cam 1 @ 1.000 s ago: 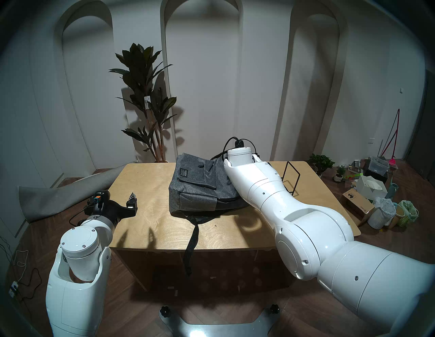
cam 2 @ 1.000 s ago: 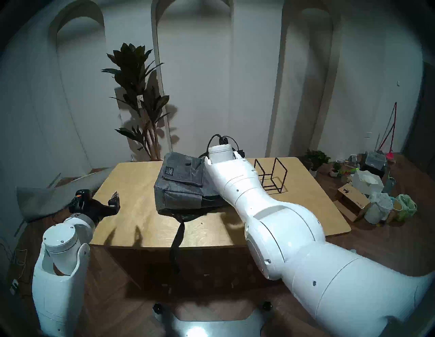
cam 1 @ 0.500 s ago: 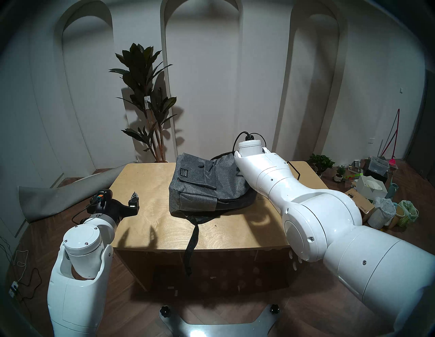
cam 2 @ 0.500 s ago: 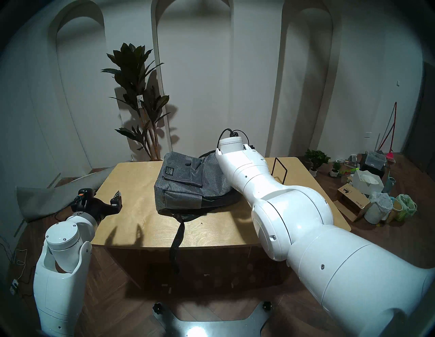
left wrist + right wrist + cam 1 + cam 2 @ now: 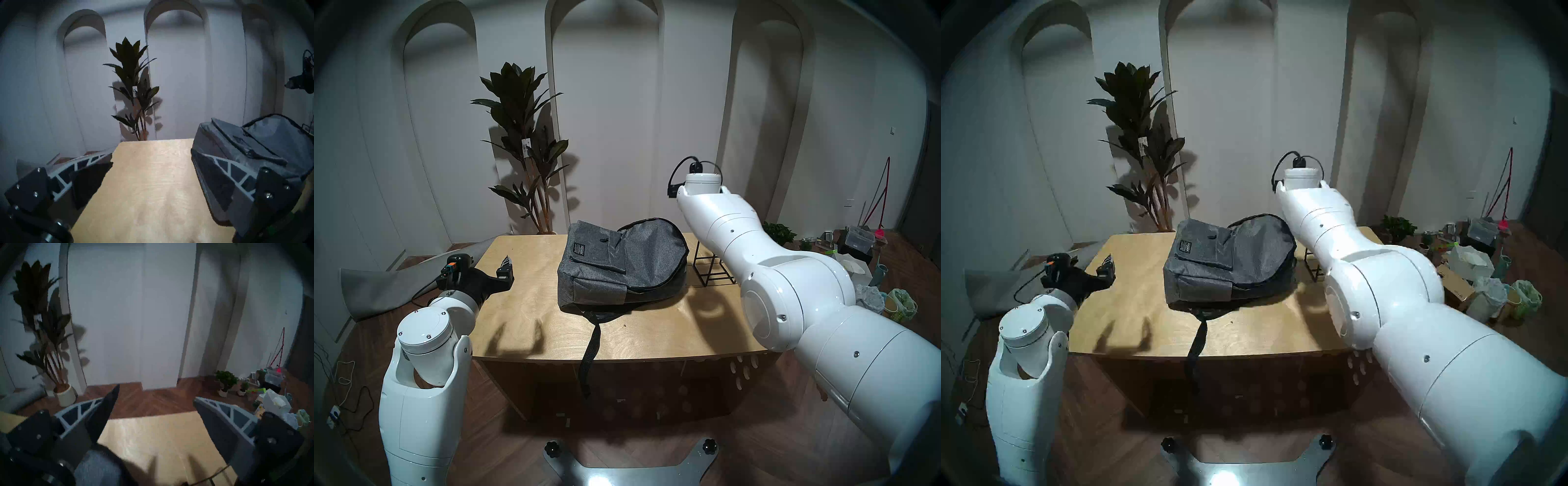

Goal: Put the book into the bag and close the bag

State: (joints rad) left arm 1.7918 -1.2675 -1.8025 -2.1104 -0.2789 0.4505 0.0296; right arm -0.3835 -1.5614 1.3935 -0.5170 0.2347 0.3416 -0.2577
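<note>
On table point(image 5: 524, 315), bag point(image 5: 619, 264) flat, long axis left-right, rounded top rightward.

Home-like room: arched wall niches point(image 5: 605, 101), herringbone wood floor point(image 5: 738, 451), potted plant point(image 5: 524, 146), clutter pile point(image 5: 857, 271).

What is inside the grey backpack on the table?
You can't see inside. The grey backpack lies on the table with its zipper looking closed, so the fabric covers whatever it holds. No book shows anywhere, and the wire stand beside it holds nothing.
</note>
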